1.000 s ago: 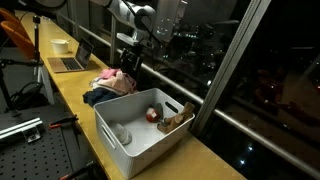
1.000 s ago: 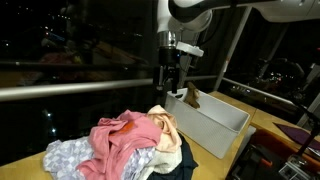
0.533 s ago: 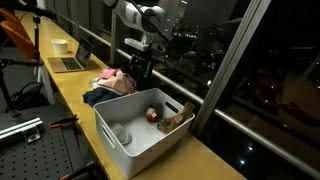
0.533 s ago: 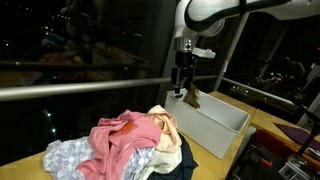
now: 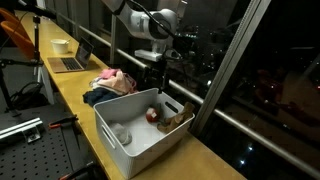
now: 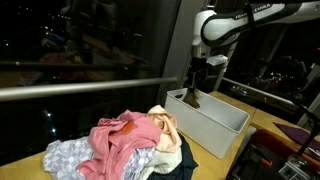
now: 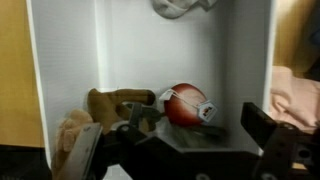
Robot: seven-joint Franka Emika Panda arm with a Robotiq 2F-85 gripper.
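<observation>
The gripper stands wide open and holds nothing: in the wrist view its two dark fingers are spread far apart at the lower edge, with bare space between them. It hangs over the white bin, above the end where a red ball lies just beside a brown soft toy – a small gap shows between the two. The wrist view shows the white markings on the ball and a grey-white bundle at the bin's opposite end.

In both exterior views the gripper points straight down. In an exterior view the brown soft toy sits right under the fingertips, and whether they touch cannot be told. These views also show a heap of clothes on the table beside the bin – pink on top – and a laptop further along
</observation>
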